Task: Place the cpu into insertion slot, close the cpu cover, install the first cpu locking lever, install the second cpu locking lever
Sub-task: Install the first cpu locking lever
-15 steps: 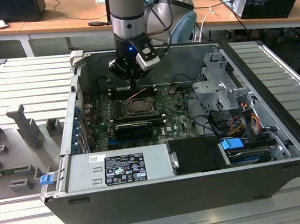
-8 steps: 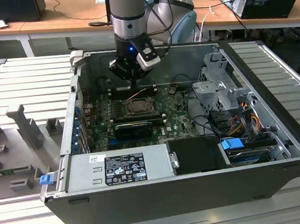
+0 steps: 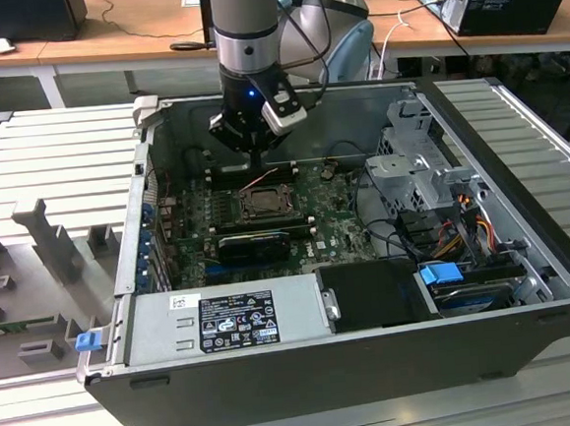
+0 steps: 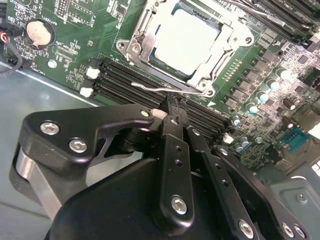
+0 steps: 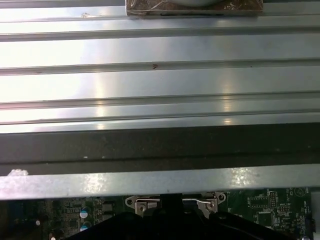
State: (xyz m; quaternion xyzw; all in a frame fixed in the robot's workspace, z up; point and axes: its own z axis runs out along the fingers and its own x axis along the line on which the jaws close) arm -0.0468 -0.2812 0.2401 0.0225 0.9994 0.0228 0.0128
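The robot arm reaches down into the open computer case (image 3: 524, 243), and its black gripper (image 3: 248, 149) hangs just above the green board (image 3: 341, 230), close to the back wall of the case. In the second wrist view the gripper (image 4: 172, 107) has its two black fingers (image 4: 176, 150) pressed close together, with no gap and nothing held between them. The tips sit right at a thin bent wire lever (image 4: 167, 89) that runs along the edge of the socket; I cannot tell if they touch it. The cpu (image 4: 184, 40), a pale shiny square, lies flat inside the insertion slot (image 4: 150, 60). The cpu cover (image 4: 220, 52), a silver metal frame, lies down flat around the chip. Long black memory slots (image 4: 125, 82) run between the socket and the gripper. A round silver coin battery (image 4: 40, 32) sits on the board well off to one side. In the exterior view the socket (image 3: 263, 203) is just in front of the gripper, and a grey power box (image 3: 229, 321) fills the near side of the case.
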